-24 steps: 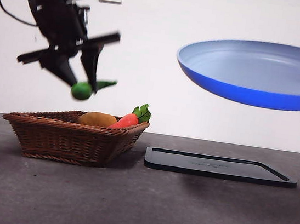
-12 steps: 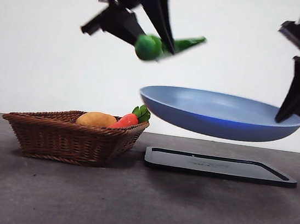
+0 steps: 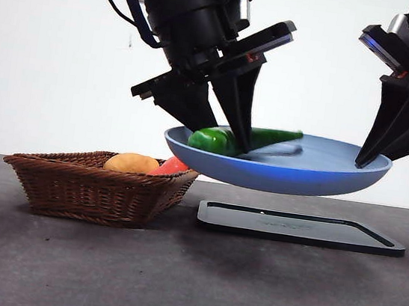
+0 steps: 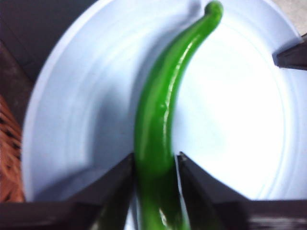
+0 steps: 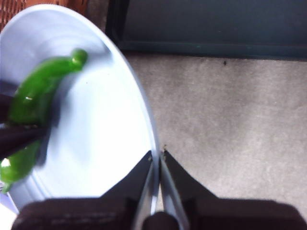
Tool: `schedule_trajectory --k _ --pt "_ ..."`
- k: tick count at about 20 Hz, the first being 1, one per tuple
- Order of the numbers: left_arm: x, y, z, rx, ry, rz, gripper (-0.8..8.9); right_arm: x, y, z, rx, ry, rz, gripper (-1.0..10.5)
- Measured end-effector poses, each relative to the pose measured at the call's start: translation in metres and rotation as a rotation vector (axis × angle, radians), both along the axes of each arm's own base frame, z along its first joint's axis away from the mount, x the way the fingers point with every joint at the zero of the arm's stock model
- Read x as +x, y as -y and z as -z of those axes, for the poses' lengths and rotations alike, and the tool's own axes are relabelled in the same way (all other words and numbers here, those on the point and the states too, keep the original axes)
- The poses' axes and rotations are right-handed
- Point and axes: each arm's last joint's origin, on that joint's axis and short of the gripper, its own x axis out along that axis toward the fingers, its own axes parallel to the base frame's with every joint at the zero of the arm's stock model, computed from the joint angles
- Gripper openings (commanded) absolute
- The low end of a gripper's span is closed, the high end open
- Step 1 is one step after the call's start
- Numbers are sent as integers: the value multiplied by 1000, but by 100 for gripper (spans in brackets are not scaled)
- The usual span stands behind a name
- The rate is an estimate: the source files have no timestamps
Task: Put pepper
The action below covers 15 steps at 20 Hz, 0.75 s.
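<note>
**Glossy green pepper being let go in the blue pan**

Black jaws of the left hand are opening around the thick end of the pepper, one on each flank, while its slim tip curves out free over the middle of the pan. In the front view the pepper lies about level at the pan's left side; whether it touches the pan floor I cannot tell. The right hand is pinched tight on the rim of the pan at the right, carrying it in the air above the black tray on the dark surface.

The pepper looks light, fairly stiff and smooth-skinned, so probably slippery; a grip across the thick end, as here, seems safest, since the thin tip would likely bend or slide out. To the left sits the wicker basket with the potato and carrot.
</note>
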Motion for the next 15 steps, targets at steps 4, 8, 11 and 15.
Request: schedule_trajectory --k 4,8,11,15 --pt "-3 3 0 0 1 13 214 0 0 0 -1 -5 1 3" --pt "-4 3 -1 -1 -2 19 289 -2 0 1 -5 -26 1 3" --pt "-10 -2 -13 -15 0 28 289 -2 0 1 -5 -28 0 3" --pt "-23 -14 -39 -57 38 40 289 -2 0 1 -4 -29 0 3"
